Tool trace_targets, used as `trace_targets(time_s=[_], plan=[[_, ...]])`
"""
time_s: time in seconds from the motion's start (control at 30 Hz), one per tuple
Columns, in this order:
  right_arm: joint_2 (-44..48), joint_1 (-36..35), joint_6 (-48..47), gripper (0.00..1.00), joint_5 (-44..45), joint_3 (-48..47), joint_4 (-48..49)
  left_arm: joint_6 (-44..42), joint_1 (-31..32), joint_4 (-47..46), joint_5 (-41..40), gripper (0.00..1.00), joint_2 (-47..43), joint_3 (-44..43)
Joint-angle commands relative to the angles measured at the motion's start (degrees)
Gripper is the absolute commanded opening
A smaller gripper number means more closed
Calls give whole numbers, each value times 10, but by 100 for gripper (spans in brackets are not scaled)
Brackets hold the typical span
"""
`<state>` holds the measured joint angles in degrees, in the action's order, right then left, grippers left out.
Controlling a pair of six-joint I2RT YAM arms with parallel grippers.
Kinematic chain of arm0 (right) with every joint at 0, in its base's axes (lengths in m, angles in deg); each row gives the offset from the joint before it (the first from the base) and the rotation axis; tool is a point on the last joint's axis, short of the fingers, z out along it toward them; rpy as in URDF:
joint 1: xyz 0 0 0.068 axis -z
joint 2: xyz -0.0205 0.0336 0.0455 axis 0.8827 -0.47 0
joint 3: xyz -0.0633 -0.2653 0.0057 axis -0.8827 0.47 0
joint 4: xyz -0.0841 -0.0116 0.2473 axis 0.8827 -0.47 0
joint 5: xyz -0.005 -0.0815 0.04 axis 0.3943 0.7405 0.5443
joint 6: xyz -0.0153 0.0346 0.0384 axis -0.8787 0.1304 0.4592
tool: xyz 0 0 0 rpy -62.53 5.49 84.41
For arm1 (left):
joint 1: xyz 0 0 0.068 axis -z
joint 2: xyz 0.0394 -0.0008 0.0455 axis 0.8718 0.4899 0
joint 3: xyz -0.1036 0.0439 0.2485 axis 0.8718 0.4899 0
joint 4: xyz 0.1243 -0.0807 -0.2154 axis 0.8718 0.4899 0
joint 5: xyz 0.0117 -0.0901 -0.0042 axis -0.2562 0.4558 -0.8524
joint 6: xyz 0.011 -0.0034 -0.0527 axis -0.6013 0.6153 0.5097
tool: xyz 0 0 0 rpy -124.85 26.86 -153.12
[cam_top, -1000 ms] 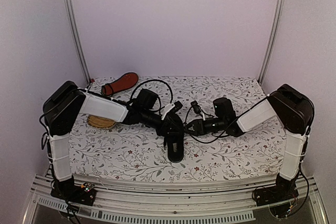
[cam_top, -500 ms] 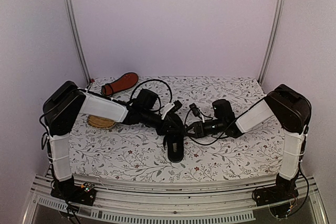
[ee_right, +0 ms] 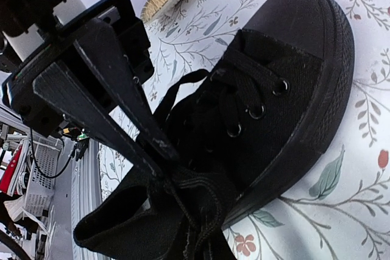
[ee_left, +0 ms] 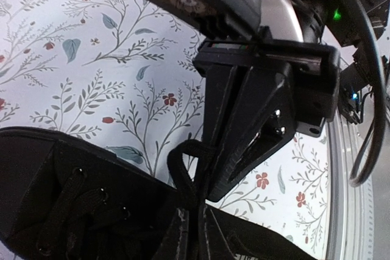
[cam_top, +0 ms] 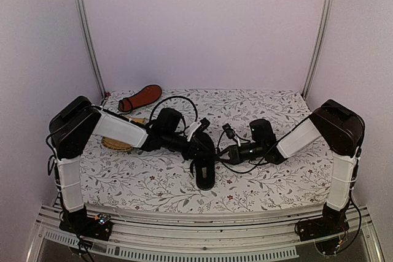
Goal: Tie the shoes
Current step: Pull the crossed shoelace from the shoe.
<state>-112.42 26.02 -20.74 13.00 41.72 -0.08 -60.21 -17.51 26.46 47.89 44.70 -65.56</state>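
While both arms lean in over the flowered table (cam_top: pixel 276 182), the shoe being worked on (cam_top: pixel 205 175) stands on its sole at the middle. Its mate (cam_top: pixel 141 98) lies well behind it to the left with its orange sole showing. The yellow mat (cam_top: pixel 116 144) lies to its left. The left gripper (ee_left: pixel 210 194) is clenched just above its collar, pinching a loop of the laces (ee_left: pixel 175 165). The right gripper (ee_right: pixel 173 159) is clamped tight at its tongue too, seemingly on a strand. To me the shoe looks light and soft, likely to slide if tugged. The thin, limp laces are best taken near their free ends.
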Motion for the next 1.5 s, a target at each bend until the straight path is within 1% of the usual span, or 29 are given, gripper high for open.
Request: trace_targets(time_s=[0.0,0.23,0.33,0.37,0.43,0.47,0.53,0.6,0.67,0.73,0.83,0.97,1.03,1.13,1.37,1.47], plan=[[35,0,-5,2,33,35,6,19,-4,-18,-17,6,-18,17],[59,0,-6,2,54,77,6,26,-10,-22,-19,6,-18,23],[66,0,-4,4,56,86,6,34,-13,-33,-4,2,-17,26],[68,0,-4,9,56,87,6,36,-13,-37,0,2,-17,27],[74,0,-4,15,57,88,7,40,-15,-40,2,1,-18,28],[77,0,-2,20,60,88,8,43,-15,-42,3,1,-18,29],[85,0,0,38,70,94,16,53,-17,-49,8,0,-17,32],[88,0,4,49,85,100,23,65,-19,-55,9,0,-18,34],[91,0,10,53,95,111,39,75,-20,-58,10,0,-17,35],[91,0,21,56,91,119,60,82,-21,-61,12,0,-18,37],[76,0,27,54,80,116,75,94,-22,-63,16,0,-18,38],[52,-5,27,42,60,91,81,106,-23,-62,17,0,-17,37],[43,-10,26,40,52,77,81,109,-24,-60,16,0,-17,37],[30,-14,24,39,50,60,79,111,-24,-60,17,0,-17,38],[7,-21,24,32,30,38,75,110,-25,-53,13,0,-18,33],[6,-25,26,34,31,44,75,110,-26,-51,11,0,-18,31]])
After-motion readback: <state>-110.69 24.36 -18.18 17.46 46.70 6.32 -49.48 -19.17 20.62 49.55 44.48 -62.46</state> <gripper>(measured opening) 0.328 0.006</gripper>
